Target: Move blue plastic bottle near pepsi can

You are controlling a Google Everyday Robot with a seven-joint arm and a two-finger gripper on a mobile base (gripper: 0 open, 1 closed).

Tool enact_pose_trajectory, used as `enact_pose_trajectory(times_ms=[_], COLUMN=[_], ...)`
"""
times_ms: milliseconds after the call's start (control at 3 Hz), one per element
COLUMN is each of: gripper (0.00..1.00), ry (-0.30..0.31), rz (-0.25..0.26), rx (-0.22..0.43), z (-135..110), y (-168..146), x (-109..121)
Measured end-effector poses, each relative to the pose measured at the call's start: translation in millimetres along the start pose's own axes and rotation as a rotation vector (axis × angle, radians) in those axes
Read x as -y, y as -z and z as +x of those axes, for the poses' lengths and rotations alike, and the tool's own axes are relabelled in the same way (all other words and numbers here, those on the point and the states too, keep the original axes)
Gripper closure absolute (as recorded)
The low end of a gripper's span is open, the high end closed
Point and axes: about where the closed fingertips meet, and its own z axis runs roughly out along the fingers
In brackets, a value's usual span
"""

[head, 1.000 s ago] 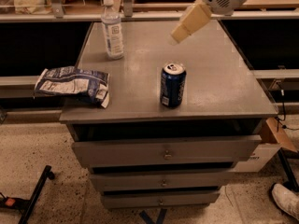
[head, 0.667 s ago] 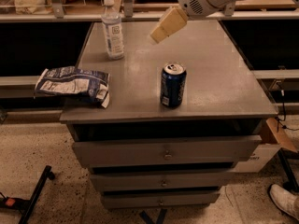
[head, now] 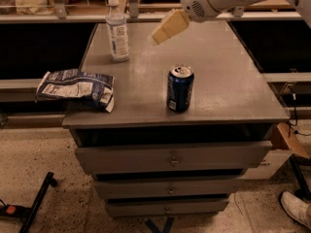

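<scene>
The blue plastic bottle (head: 117, 29), clear with a white cap and a white-and-blue label, stands upright at the back left of the grey cabinet top (head: 223, 67). The pepsi can (head: 180, 88), dark blue with a silver top, stands upright near the front middle. My gripper (head: 165, 29), with cream-coloured fingers, hangs in the air above the back middle of the top, to the right of the bottle and apart from it. It holds nothing.
A blue-and-white chip bag (head: 77, 87) lies on the front left corner, overhanging the edge. The cabinet has three drawers (head: 170, 159) below. A shelf with clutter runs behind. A shoe (head: 296, 208) is on the floor at bottom right.
My gripper has moved left across the back of the top, from the right side toward the bottle. The bottle, can and bag have not moved.
</scene>
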Motion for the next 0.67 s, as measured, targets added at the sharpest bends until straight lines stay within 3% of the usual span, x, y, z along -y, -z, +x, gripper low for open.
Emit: enact_pose_trajectory(times_ms=[667], gripper=[0.0], ry=[-0.164], rz=[0.033], rx=[0.09], z=[-11], y=[-57], x=[13])
